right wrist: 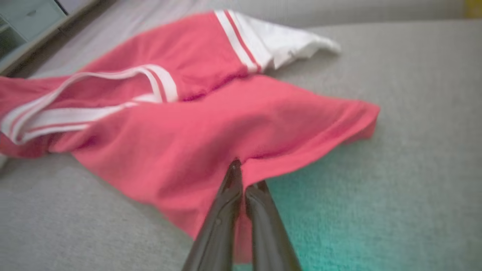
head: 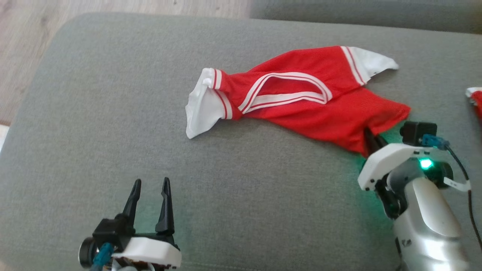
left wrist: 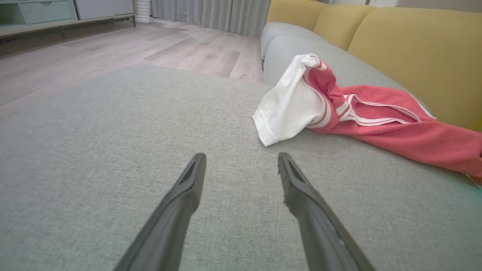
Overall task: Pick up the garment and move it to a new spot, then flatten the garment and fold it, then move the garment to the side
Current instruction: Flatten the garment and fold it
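The garment (head: 301,98) is a red jersey with white sleeves and white-striped trim, lying crumpled across the grey cushion (head: 113,113). My right gripper (head: 371,137) is shut on the garment's near red hem (right wrist: 211,150), with the fabric pinched between its dark fingers (right wrist: 226,203). My left gripper (head: 150,186) stands open at the lower left, apart from the garment, fingers pointing over bare cushion. In the left wrist view the open fingers (left wrist: 188,188) point toward the white sleeve (left wrist: 290,109) ahead and to the right.
A bit of another red and white cloth (head: 475,98) lies at the right edge. Wood floor (head: 26,45) lies beyond the cushion's far left. Yellow sofa backs (left wrist: 414,49) rise behind the seat.
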